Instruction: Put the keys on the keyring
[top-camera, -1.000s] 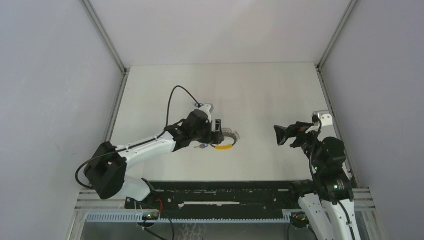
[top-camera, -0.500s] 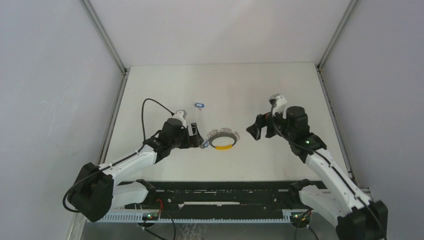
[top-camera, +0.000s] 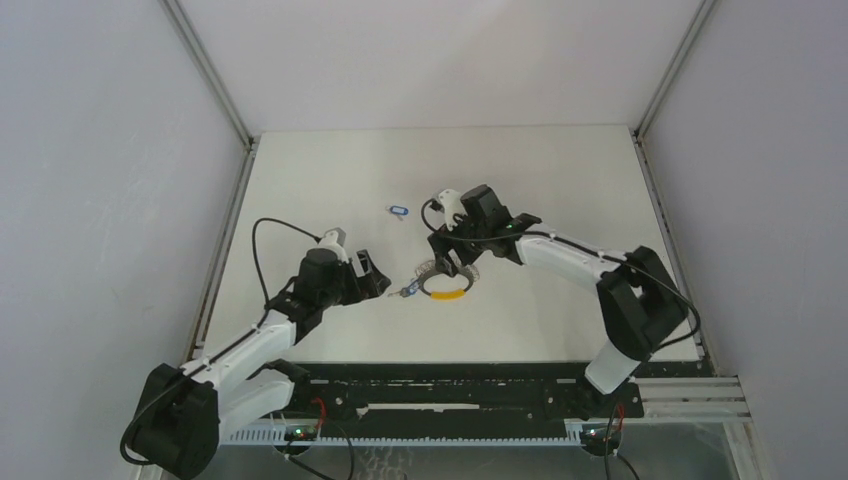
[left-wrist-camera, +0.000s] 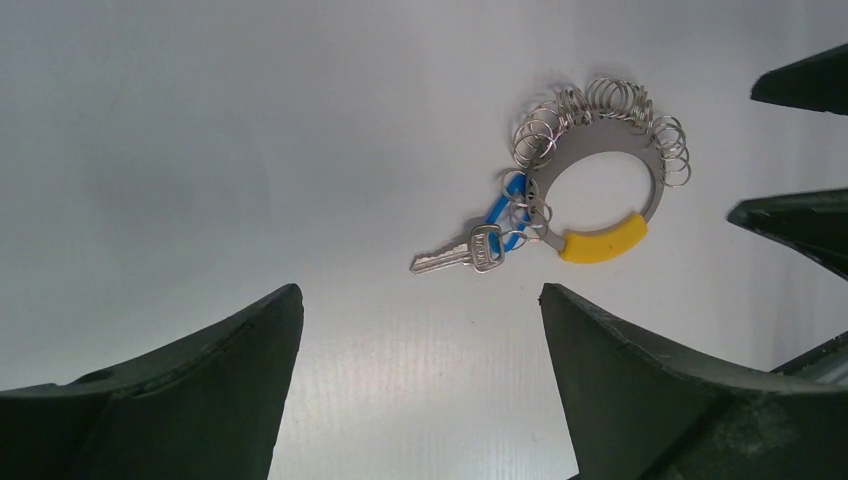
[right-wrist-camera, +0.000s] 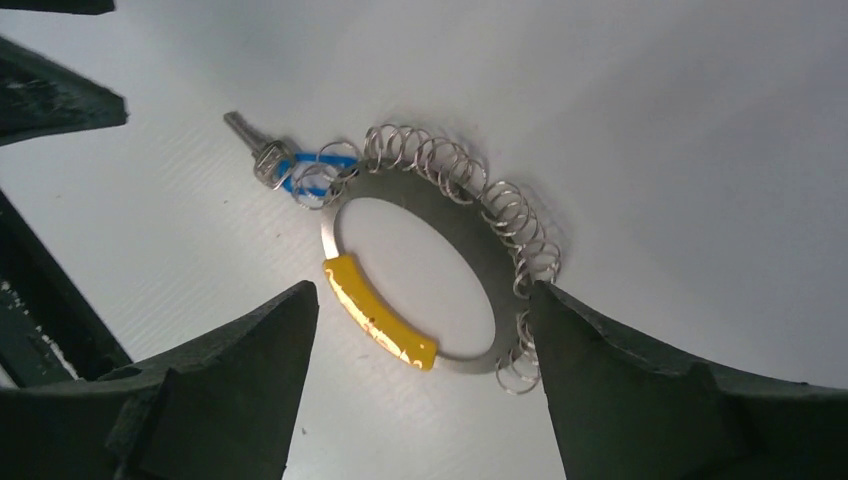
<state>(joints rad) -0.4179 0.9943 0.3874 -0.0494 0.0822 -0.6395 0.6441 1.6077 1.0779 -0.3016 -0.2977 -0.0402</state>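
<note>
Flat silvery metal keyring with a yellow curved section (left-wrist-camera: 603, 240) lies on the white table (top-camera: 540, 170), about mid-table, between the two arms. A fringe of small wire split rings (right-wrist-camera: 510, 225) runs round its far side. One small silver key on a blue loop (left-wrist-camera: 455, 257) looks hooked onto the ring's edge, next to the yellow piece; blade lies flat, pointing away from the ring. Second key, tiny and blue-headed (top-camera: 399, 211), lies loose farther back on the table, well apart from the keyring, nothing near it. Right gripper (right-wrist-camera: 420, 295) hangs directly over the keyring, fingers spread wide to either side of it; no contact visible, nothing held. Left gripper (left-wrist-camera: 418, 300) sits low, just beside the attached key on the near-left, fingers fully wide, also empty. Reading of the step: one key on, one still to go; the right arm seems placed to take hold of the ring and steady it. Next move likely calls for the right fingers to close on the plain metal band or the yellow piece, clear of the attached key and the wire fringe. The left arm then has to reach back for the loose key and grip its blue head. Key is very small against the fingers; a flat pick off the table looks awkward.
</note>
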